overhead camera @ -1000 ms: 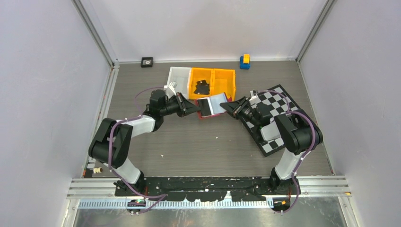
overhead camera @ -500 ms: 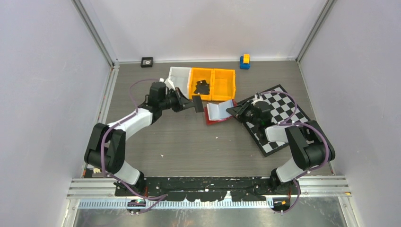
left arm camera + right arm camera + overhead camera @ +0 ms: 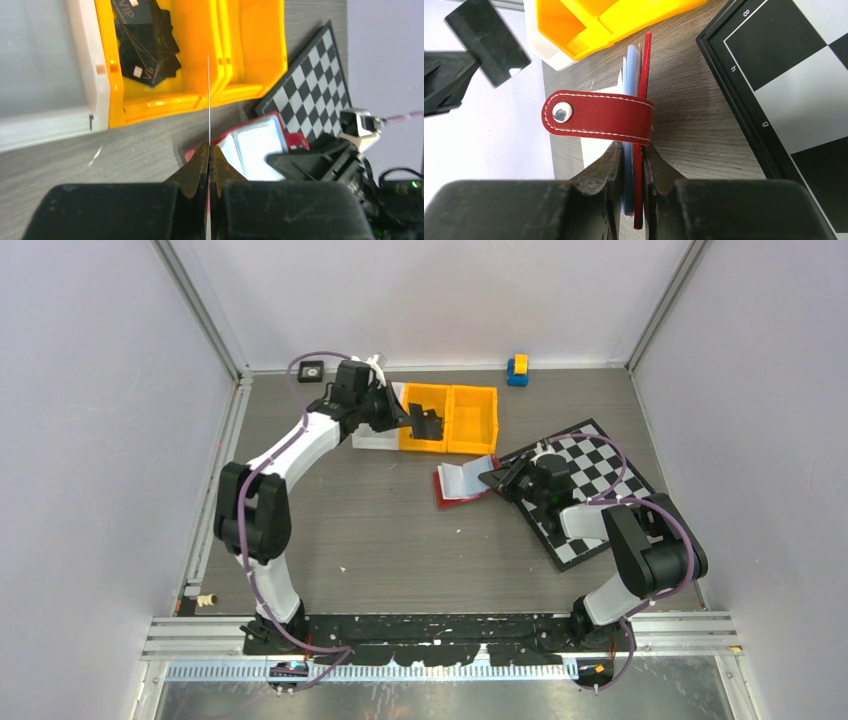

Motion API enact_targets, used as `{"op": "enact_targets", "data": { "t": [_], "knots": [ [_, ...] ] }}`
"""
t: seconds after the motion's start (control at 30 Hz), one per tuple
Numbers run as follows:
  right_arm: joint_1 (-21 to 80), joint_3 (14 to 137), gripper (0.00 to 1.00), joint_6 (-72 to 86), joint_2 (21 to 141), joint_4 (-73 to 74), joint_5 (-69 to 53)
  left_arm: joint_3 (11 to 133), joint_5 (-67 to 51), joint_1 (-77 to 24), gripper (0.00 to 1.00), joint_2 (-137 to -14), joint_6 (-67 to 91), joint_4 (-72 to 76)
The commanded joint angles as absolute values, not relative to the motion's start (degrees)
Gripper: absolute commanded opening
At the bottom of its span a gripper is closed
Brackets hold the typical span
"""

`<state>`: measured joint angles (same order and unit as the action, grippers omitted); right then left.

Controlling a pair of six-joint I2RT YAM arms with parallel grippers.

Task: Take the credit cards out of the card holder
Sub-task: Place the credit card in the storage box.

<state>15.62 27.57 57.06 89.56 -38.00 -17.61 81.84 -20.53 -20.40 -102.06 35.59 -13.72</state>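
Note:
The red card holder (image 3: pixel 460 484) lies open near the table's middle, its pale bluish sleeves up. My right gripper (image 3: pixel 633 147) is shut on its right edge, pinching the red cover (image 3: pixel 642 75) and the sleeves, with the snap tab (image 3: pixel 596 116) curling over the jaws. My left gripper (image 3: pixel 408 420) hovers over the left orange bin (image 3: pixel 425 445), shut on one credit card (image 3: pixel 208 100) that shows edge-on as a thin pale line. Several black credit cards (image 3: pixel 145 45) lie in that bin.
A second orange bin (image 3: pixel 475 418) and a white bin (image 3: pixel 372 435) flank the first. A chequered board (image 3: pixel 600 480) lies under my right arm. A blue and yellow block (image 3: pixel 517 370) and a small black square (image 3: pixel 311 370) sit by the back wall.
My left arm has swung from the card holder back to above the orange bin, carrying the card. My right gripper shifted the holder slightly right, then stayed still.

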Motion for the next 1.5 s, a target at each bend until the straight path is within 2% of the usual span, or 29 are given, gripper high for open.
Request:
{"op": "enact_targets", "data": {
  "t": [0.0, 0.13, 0.73, 0.77, 0.8, 0.97, 1.1, 1.17, 1.3, 1.33, 1.4, 1.47],
  "knots": [
    [15.5, 29.6, 0.01, 56.0, 88.0, -40.5, -17.0, 93.4, -19.2, -20.8, 0.00, -109.5, 31.9, -22.4],
    [15.6, 29.9, 0.01, 56.0, 87.9, -40.2, -17.2, 102.5, -19.1, -20.8, 0.00, -115.9, 30.4, -27.1],
    [15.5, 28.8, 0.01, 56.4, 86.0, -41.4, -16.9, 124.8, -21.4, -21.2, 0.00, -133.6, 30.8, -36.8],
    [15.6, 28.8, 0.01, 56.6, 86.1, -41.5, -17.1, 126.0, -21.1, -21.2, 0.04, -134.4, 30.8, -38.0],
    [15.5, 28.8, 0.01, 56.6, 86.1, -41.7, -17.1, 127.0, -20.5, -21.2, 0.15, -134.7, 30.8, -39.1],
    [15.5, 28.8, 0.01, 56.5, 86.1, -41.8, -17.1, 124.6, -19.2, -21.5, 0.40, -130.9, 31.1, -38.3],
    [15.6, 28.9, 0.01, 56.4, 86.5, -41.9, -17.1, 118.5, -16.6, -22.9, 0.49, -123.5, 30.2, -37.3],
    [15.5, 28.9, 0.01, 56.3, 86.5, -41.9, -17.1, 112.9, -15.1, -23.8, 0.56, -118.5, 30.4, -35.0],
    [15.6, 28.6, 0.01, 56.3, 85.8, -41.9, -17.0, 96.9, -13.6, -26.7, 0.83, -105.8, 33.0, -26.7],
    [15.5, 28.5, 0.01, 56.3, 85.5, -42.0, -16.9, 92.4, -12.9, -27.5, 0.86, -102.9, 33.8, -24.7],
    [15.5, 28.1, 0.01, 56.6, 85.1, -42.1, -16.8, 84.2, -11.5, -29.2, 0.98, -96.8, 34.8, -21.3],
    [15.5, 27.5, 0.01, 57.7, 84.9, -43.5, -17.2, 76.6, -11.1, -30.3, 1.00, -91.2, 35.1, -17.5]
  ]
}}
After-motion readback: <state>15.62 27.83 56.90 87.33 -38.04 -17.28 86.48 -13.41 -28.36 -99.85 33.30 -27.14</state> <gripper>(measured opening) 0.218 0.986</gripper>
